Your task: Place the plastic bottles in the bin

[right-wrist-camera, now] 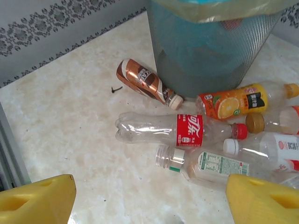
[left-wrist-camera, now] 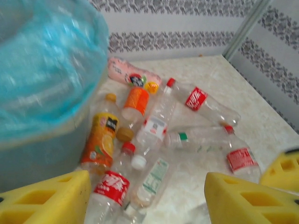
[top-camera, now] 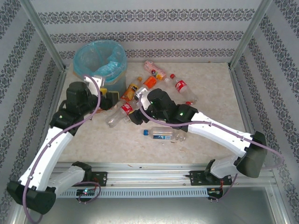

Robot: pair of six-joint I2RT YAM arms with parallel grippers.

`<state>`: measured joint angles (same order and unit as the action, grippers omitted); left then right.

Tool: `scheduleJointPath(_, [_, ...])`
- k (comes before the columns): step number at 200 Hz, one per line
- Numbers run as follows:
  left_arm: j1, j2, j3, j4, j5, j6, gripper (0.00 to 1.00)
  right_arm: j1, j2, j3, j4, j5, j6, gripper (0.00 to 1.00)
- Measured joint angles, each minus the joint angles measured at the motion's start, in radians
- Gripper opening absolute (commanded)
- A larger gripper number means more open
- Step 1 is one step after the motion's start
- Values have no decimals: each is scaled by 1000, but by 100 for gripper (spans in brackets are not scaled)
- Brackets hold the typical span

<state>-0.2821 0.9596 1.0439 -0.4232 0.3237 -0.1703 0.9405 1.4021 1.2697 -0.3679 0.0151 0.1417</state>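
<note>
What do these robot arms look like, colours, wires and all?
Both the left arm and right arm have white shells, black joints and a mauve cable looping alongside. Small green lights glow on the joints. The fingers are chunky yellow blocks with rectangular cut-outs.

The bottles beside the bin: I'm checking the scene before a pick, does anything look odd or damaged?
The bottles all lie on their sides in a loose heap on the table, none upright. A clear green-labelled bottle seems to lack its cap, and a small dark speck lies near the brown bottle. No spill shows.
</note>
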Motion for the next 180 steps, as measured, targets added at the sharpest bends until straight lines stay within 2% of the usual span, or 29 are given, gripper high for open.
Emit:
scheduleJointPath(41, [-62,-95,-189,35,84,-3,65,0,-19,-66,-11,37,21,82])
scheduleJointPath(69, [-70,-124,-278,37,99,13,68,0,-20,-110,-47,36,-41,84])
scheduleJointPath(108, [-71,-153,-369,40,81,48,70,-1,30,-87,-103,-6,-253,85])
scheduleJointPath(136, [-71,-153,-410,37,52,81,72,-24,164,-5,-163,-69,-428,86])
scheduleJointPath(155, [-71,-153,-412,27,7,104,73,-63,268,67,-198,-107,-531,92])
scheduleJointPath(180, [-71,-167,-412,22,-50,130,76,-121,373,150,-228,-137,-648,94])
